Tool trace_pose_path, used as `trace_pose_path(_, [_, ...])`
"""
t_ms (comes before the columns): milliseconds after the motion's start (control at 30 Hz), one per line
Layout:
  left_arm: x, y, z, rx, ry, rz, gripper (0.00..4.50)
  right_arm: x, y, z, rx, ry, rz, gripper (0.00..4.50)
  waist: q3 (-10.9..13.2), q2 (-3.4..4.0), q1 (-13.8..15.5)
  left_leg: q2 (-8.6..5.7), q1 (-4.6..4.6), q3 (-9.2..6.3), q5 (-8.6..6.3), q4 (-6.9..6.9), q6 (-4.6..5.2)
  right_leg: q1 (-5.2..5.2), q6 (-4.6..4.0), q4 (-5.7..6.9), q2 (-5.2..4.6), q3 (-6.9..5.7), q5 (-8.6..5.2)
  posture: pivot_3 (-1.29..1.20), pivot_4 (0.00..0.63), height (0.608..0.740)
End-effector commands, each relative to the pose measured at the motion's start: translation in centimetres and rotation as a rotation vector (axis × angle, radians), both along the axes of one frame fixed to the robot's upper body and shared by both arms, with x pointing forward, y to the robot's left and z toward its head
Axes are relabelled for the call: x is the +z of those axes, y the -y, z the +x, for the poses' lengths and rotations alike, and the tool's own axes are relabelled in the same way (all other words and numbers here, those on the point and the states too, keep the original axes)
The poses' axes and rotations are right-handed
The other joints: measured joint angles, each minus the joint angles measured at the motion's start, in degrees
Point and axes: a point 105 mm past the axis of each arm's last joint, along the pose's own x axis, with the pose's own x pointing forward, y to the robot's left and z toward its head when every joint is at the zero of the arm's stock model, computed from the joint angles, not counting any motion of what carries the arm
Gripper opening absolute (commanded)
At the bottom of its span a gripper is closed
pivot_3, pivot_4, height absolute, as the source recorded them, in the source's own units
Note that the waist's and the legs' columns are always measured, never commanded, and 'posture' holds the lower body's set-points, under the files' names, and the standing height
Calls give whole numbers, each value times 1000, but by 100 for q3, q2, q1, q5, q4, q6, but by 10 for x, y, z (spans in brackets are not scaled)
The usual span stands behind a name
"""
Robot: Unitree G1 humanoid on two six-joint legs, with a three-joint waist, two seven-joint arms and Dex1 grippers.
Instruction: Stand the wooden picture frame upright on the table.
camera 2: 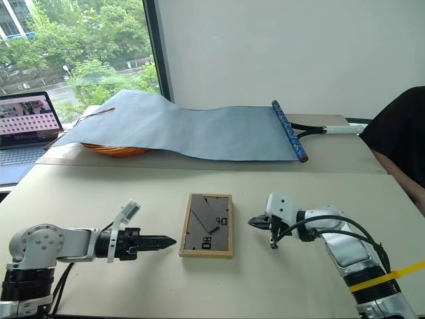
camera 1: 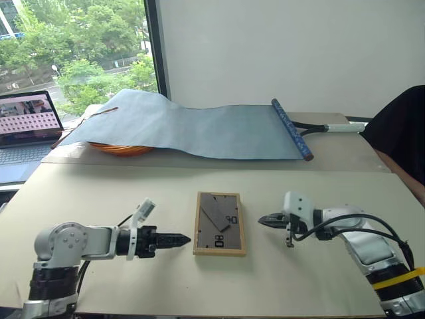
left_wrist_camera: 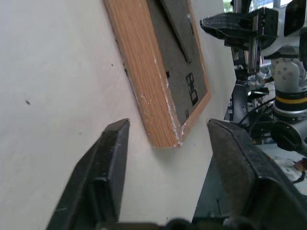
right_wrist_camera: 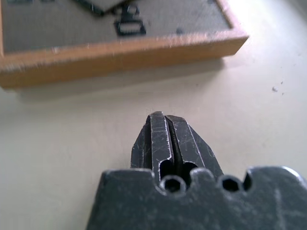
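The picture frame (camera 1: 220, 223) lies flat on the table (camera 1: 99, 193), grey back up with its prop leg folded against the board, between the two grippers and apart from both. The left gripper (left_wrist_camera: 168, 143) has its fingers spread wide, and in its wrist view one near corner of the frame sits just ahead of the gap between them; the right gripper (right_wrist_camera: 164, 125) is pinched fully shut and empty, its tip pointing at the frame's long edge just in front of it. To do this step well, I would slide the left fingers around that edge so one goes under the wood and one over it, then close firmly before lifting; the shut right tip could steady the opposite edge so the frame does not skid away. The lift should tip the frame onto a short edge, and the prop leg likely needs swinging out or it will fall back. The portrait side is face down and unseen, the leg's hinge is too small to judge, and whether any gap lies under the frame for a finger cannot be told. A blue-grey cloth (camera 1: 192, 126) lies well beyond both grippers
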Motion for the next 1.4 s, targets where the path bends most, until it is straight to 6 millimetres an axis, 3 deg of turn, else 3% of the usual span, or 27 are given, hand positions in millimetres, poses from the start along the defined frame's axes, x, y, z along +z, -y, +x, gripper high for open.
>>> trace_pose_path(33, [-19, 13, -1, 10, -66, 49, 4435, -3, -9, -1, 56, 29, -5, 0, -14, 21, 13, -3, 1, 0, 0, 0, 0, 2, 0, 0, -2, 0, 0, 0, 150, 715])
trace_pose_path(300, [-26, 58, -1, -11, -125, -59, 4435, -15, -32, -8, 106, -3, 47, 0, -39, 36, 88, -23, 72, 0, 2, 0, -3, 54, 42, -11, -21, 0, -22, 0, 150, 715])
trace_pose_path(633, [-6, 62, 9, 62, -144, -247, 4435, -19, -38, -12, 96, -14, 61, 0, -53, 34, 86, -26, 89, 0, -1, -9, -3, 97, 44, -22, -24, 0, -25, 0, 150, 715])
trace_pose_path(733, [-5, 60, 13, 97, -150, -259, 3829, -19, -39, -12, 95, -15, 62, 0, -52, 33, 60, -26, 88, -1, -1, -11, -3, 95, 43, -22, -24, 0, -26, 0, 150, 715])
trace_pose_path(933, [5, 60, 22, 162, -143, -315, 1569, -19, -42, -13, 100, -18, 63, 0, -52, 32, 21, -26, 88, -1, -1, -14, -5, 94, 41, -23, -24, 0, -27, 0, 150, 715])
trace_pose_path(1000, [10, 57, 25, 183, -136, -332, 1151, -18, -39, -13, 94, -18, 60, 0, -51, 31, 14, -26, 88, -1, -2, -14, -5, 94, 41, -26, -24, 0, -27, 0, 150, 715])
trace_pose_path(1100, [19, 48, 27, 197, -117, -352, 1156, -9, -26, -12, 58, -17, 62, 0, -50, 29, 11, -26, 84, -1, -3, -18, -7, 89, 41, -28, -24, 0, -27, 0, 150, 715])
trace_pose_path(1233, [30, 36, 22, 158, -86, -344, 1155, 34, 13, 4, -113, -28, 158, 0, -46, 28, 25, -26, 64, 0, -4, -17, -9, 70, 38, -31, -27, 0, -26, 0, 150, 715])
trace_pose_path(1333, [33, 33, 16, 103, -67, -314, 1155, 76, 17, 3, -123, -105, 323, 773, -44, 30, 33, -28, 18, 0, -1, -14, -12, 21, 16, -30, -29, 0, -12, 0, 150, 715])
trace_pose_path(1400, [33, 35, 13, 63, -53, -279, 1155, 101, 2, -1, -68, -147, 434, 1423, -44, 30, 13, -28, 4, 0, 0, -16, -13, 6, 9, -30, -28, 0, -7, 0, 150, 715])
